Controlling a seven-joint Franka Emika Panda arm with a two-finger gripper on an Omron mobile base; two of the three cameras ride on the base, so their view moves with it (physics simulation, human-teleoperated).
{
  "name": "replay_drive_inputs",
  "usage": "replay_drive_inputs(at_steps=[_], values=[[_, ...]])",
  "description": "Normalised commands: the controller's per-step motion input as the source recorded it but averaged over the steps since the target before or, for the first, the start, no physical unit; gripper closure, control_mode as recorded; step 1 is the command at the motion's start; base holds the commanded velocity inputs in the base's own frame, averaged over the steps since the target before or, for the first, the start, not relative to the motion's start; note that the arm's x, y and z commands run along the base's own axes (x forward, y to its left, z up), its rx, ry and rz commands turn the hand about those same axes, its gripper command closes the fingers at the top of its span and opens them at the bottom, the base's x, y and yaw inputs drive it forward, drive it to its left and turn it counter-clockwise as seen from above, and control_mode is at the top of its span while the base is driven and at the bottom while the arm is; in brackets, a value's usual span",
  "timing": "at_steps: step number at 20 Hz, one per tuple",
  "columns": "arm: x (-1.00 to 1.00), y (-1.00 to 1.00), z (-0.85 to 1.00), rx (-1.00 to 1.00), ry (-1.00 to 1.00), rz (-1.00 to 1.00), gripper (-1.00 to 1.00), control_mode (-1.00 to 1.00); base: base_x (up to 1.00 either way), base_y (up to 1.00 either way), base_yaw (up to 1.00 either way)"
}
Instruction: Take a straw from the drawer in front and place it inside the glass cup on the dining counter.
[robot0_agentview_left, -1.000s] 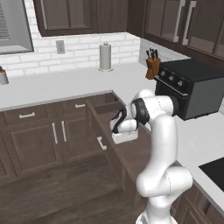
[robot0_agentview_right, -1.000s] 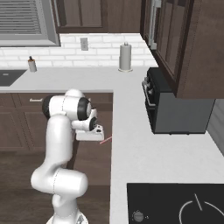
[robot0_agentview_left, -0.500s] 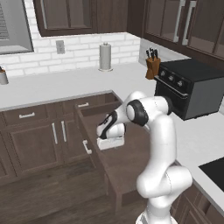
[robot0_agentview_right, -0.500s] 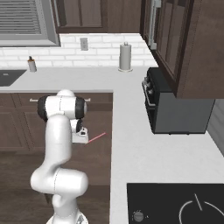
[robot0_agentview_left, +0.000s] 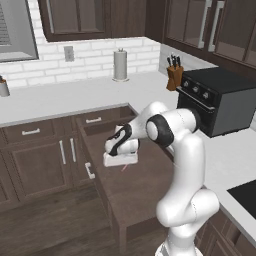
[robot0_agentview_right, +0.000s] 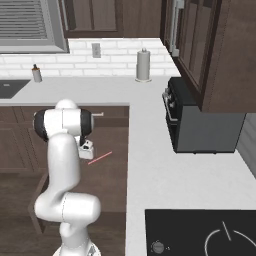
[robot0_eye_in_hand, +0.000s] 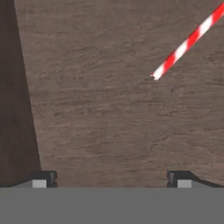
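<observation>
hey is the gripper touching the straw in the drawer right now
Apart. In the hand view the straw lies flat on the drawer floor toward the upper right, with bare wood between its near end and the open gripper, whose fingertips stand well clear.

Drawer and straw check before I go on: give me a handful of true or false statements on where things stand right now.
1. The drawer is pulled open. True.
2. The straw is clamped between the fingertips. False: it lies flat on the drawer floor, up and to the right of the gripper in the hand view, apart from both tips.
3. The gripper is open. True: its two tips stand wide apart with bare wood between them.
4. The straw is plain white. False: it has red and white stripes.
5. The paper towel roll stands on the counter along the brick wall. True.
</observation>
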Motion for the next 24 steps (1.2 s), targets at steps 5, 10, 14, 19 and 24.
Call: replay_drive_inputs(at_steps=[5,10,14,19,24], values=[[0.28,-0.56,0.02,-0.06,0.00,-0.19,-1.00,-1.00,0.00,0.00,0.00],[0.49,-0.35,-0.08,-0.08,0.00,-0.19,-1.00,-1.00,0.00,0.00,0.00],[0.57,-0.22,-0.11,-0.04,0.00,-0.17,-1.00,-1.00,0.00,0.00,0.00],[0.36,-0.10,-0.29,0.00,0.00,-0.15,-1.00,-1.00,0.00,0.00,0.00],[0.35,0.00,-0.48,0.00,0.00,-0.13,-1.00,-1.00,0.00,0.00,0.00]])
